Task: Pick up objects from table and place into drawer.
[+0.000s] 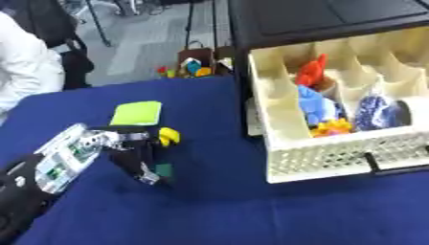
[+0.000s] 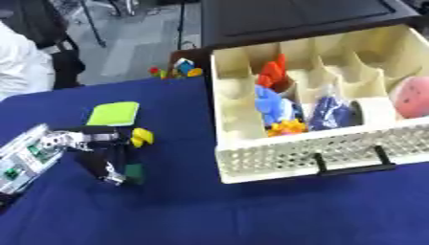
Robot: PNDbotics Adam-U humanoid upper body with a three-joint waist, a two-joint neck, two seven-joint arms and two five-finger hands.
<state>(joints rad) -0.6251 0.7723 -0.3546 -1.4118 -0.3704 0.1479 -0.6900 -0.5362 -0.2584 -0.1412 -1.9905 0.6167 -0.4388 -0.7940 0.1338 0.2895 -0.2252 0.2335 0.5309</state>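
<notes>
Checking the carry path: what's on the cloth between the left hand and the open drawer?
Nothing: between the left hand and the drawer, the left eye view shows bare blue cloth.
</notes>
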